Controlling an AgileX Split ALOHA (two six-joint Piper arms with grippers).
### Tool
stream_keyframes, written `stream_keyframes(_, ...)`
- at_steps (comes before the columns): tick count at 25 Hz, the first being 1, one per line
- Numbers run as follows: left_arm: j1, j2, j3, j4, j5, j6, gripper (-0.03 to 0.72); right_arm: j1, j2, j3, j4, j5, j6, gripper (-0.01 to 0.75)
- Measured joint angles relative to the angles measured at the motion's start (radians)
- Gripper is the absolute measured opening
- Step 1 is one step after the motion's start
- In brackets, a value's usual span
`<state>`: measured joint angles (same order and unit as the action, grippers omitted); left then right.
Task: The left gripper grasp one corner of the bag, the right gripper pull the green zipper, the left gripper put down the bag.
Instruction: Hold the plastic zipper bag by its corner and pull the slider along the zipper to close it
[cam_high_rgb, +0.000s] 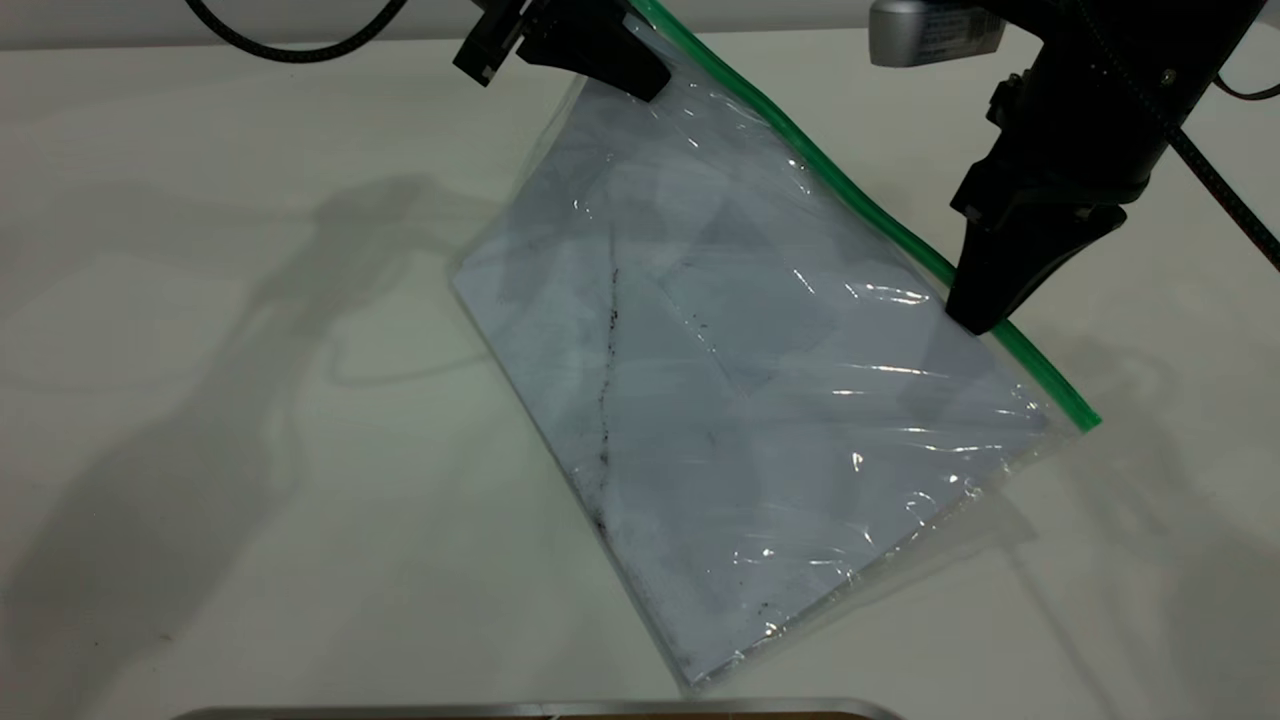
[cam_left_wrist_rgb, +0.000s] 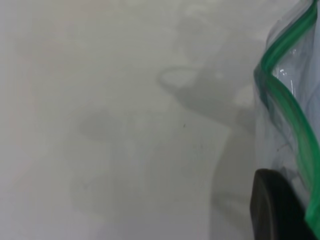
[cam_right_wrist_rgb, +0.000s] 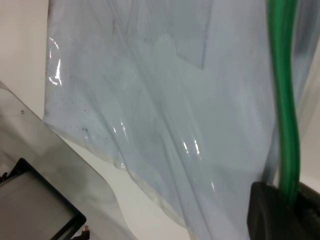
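A lab-like test bench: a bare white tabletop (cam_high_rgb: 200, 400) with black robot arms and braided cables (cam_high_rgb: 300, 40).

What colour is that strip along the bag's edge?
Bright green; the green zipper shows best in the exterior view.

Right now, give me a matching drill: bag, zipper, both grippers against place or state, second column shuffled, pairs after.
Things:
1. left gripper
2. right gripper
3. green zipper
4. bag

States:
A. runs along the bag's upper long edge
B. hangs tilted, bottom corner near the table
C. clamped on the top corner
D. closed on the green strip, partway along

Pairs: 1-C, 2-D, 3-A, 4-B
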<state>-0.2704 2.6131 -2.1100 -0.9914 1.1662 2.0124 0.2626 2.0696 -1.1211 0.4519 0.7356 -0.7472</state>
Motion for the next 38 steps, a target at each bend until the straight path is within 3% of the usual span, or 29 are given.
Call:
stream_keyframes(26, 0.001, 0.0, 0.0, 0.04, -0.002, 0.0, 0.051, 0.0, 0.0, 0.0, -0.122, 0.06, 0.221, 0.066)
stream_keyframes(38, 0.005, 0.0, 0.0, 0.051, -0.003, 0.001, 0.051, 0.0, 0.0, 0.0, -0.134, 0.122, 0.231, 0.079)
